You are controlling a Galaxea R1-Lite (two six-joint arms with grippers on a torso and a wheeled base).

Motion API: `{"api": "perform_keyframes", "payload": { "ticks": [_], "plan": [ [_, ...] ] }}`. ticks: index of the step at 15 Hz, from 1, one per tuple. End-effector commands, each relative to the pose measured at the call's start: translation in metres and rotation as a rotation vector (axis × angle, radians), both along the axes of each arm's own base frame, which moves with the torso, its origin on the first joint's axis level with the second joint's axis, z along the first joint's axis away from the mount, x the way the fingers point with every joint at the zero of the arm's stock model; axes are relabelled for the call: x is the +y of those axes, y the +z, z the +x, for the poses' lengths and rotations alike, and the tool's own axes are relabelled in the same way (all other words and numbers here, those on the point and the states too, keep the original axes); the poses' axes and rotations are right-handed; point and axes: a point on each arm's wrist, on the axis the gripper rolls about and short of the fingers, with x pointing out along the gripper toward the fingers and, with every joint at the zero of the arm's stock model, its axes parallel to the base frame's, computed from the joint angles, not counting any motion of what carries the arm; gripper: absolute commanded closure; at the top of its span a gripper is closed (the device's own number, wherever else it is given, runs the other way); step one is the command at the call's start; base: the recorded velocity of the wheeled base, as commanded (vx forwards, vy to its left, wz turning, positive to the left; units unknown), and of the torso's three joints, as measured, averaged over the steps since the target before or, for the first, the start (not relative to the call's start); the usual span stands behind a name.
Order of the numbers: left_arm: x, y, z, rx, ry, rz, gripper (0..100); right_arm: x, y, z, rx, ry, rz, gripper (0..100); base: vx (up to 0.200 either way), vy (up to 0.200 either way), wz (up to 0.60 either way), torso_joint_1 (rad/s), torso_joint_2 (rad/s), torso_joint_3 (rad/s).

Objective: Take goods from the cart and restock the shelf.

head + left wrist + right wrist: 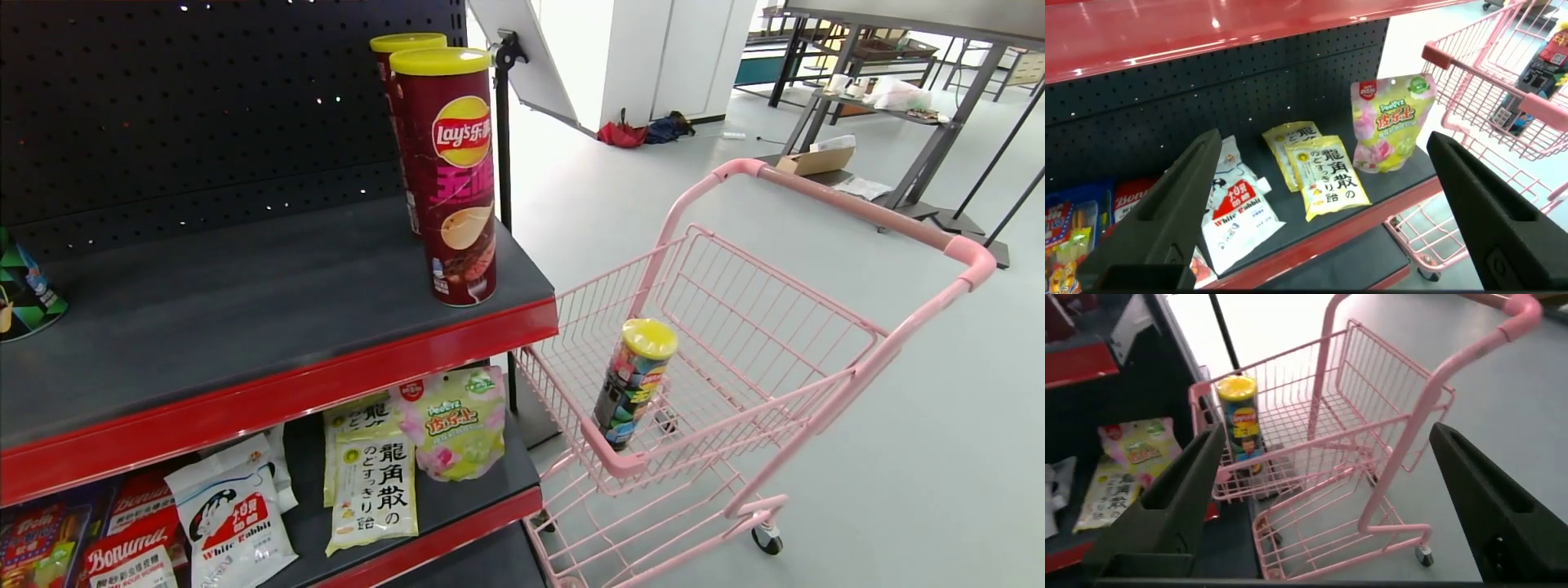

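Left gripper [1324, 140] is hanging level with the lower shelf board with the red front edge [1360, 222], fingers [1167, 212] spread wide, gripping nothing. Right gripper [1327, 431] is short of the pink wire shopping cart [857, 207], pointing towards it, fingers [1490, 502] also wide, empty. Task item: a tall cylindrical can with a yellow lid and multicoloured label [633, 384] is standing in the cart's upper basket, slightly tilted, in the corner nearest the shelf. The dark grey upper shelf with the red lip [245, 302] is carrying a dark red chip can with a yellow lid [457, 188] near its cart-side end, a second matching can [392, 49] just behind it, and a can with a green triangle pattern [24, 286] well apart at the far left. The lower shelf is holding a green-and-pink pouch [1392, 122], two overlapping yellow-and-white bags [1327, 175] and a white bag with a red patch [1237, 208], lying side by side. All packs are showing printed labels; the chip can's is picturing a chip.
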Motion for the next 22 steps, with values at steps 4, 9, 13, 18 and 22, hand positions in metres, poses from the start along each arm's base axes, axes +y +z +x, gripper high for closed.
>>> {"api": "perform_keyframes", "payload": {
  "ticks": [4, 9, 13, 18, 22],
  "plan": [
    [0.000, 0.000, 0.000, 0.001, 0.001, -0.001, 0, 0.037, -0.063, 0.235, 0.430, 0.306, 0.032, 0, 0.000, 0.000, 0.00, 0.000, 0.00, 0.000],
    [0.000, 0.000, 0.000, 0.000, 0.001, 0.005, 0, 0.056, -0.112, 0.278, 0.442, 0.362, -0.019, 0, 0.000, 0.000, 0.00, 0.000, 0.00, 0.000],
    [0.000, 0.000, 0.000, 0.000, 0.001, 0.005, 0, 0.078, -0.122, 0.287, 0.459, 0.428, -0.027, 0, 0.000, 0.000, 0.00, 0.000, 0.00, 0.000],
    [0.000, 0.000, 0.000, 0.000, 0.001, 0.005, 0, 0.092, -0.130, 0.295, 0.472, 0.460, -0.035, 0, 0.000, 0.000, 0.00, 0.000, 0.00, 0.000],
    [0.000, 0.000, 0.000, -0.001, 0.001, 0.007, 0, 0.096, -0.130, 0.310, 0.446, 0.457, -0.018, 0, 0.000, 0.000, 0.00, 0.000, 0.00, 0.000]
  ]
}}
